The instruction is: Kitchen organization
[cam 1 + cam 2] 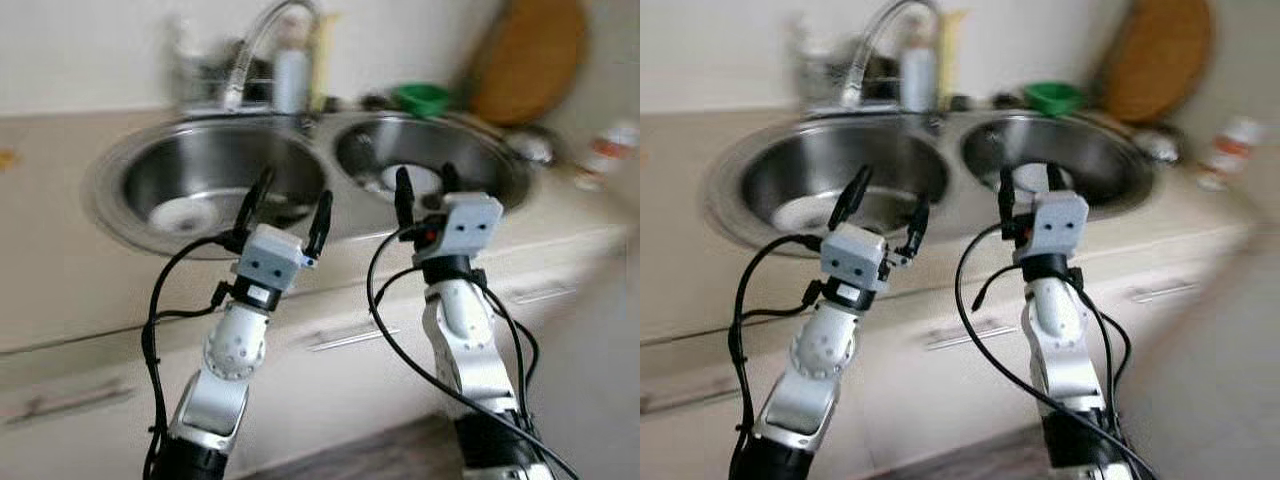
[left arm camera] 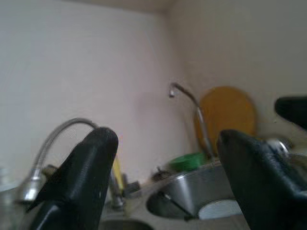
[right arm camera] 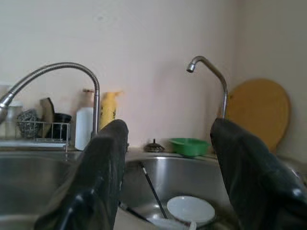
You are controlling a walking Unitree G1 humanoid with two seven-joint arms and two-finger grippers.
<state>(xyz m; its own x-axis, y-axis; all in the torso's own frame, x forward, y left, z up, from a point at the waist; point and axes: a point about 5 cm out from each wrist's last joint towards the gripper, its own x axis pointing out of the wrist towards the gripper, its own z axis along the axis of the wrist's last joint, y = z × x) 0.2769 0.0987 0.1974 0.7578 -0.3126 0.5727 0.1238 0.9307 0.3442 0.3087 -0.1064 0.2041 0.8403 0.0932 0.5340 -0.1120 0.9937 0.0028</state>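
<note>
Both arms are raised before the counter, bent at the elbow with wrists tipped up toward the double sink [image 1: 120,170]. The left gripper [image 1: 288,210] hangs over the near rim of the left basin, fingers spread wide and holding nothing. The right gripper [image 1: 424,190] sits at the right basin's edge, likewise wide open and empty. A white plate [image 3: 190,209] lies in the right basin, a green bowl [image 3: 188,145] behind it (no lettering is legible on the bottles).

Counter [image 1: 60,210]: double sink, left basin [image 1: 215,180] beside right basin [image 1: 425,155]. White plate [image 1: 180,218] in left basin; another plate [image 3: 190,209] in right basin. Faucet [image 1: 262,40] at 12 o'clock behind the divide. Green bowl [image 1: 422,97] and round board [image 1: 528,55] toward 2 o'clock, board against wall.
</note>
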